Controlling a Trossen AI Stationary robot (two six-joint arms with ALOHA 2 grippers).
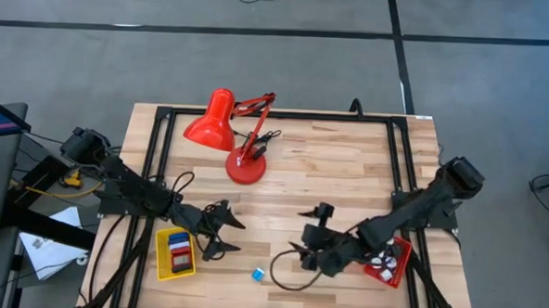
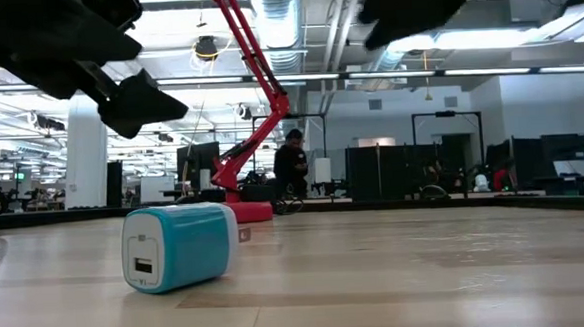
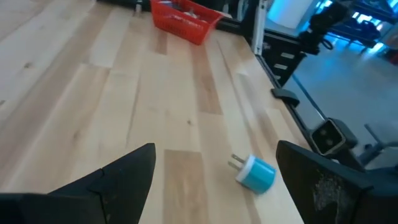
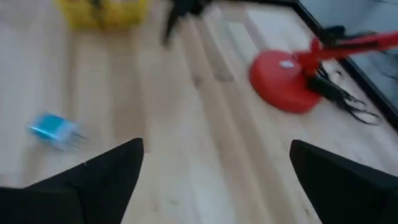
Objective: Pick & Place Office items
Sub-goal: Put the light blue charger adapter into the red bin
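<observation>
A small blue and white plug adapter [image 1: 258,275] lies on its side on the wooden table near the front edge, also seen in the low view [image 2: 176,247] and both wrist views [image 3: 255,173] [image 4: 53,129]. My left gripper [image 1: 227,235] hangs open above the table beside the yellow tray [image 1: 163,261], its fingers spread wide [image 3: 214,186], with the adapter ahead of it. My right gripper [image 1: 306,234] is open too [image 4: 217,180], held above the table left of the red tray [image 1: 401,271]. Both trays hold small office items.
A red desk lamp [image 1: 242,143] stands at the table's far middle, its round base [image 4: 286,78] ahead of my right gripper. A black frame [image 1: 154,149] runs along the table's sides. Bare wood lies between the two grippers.
</observation>
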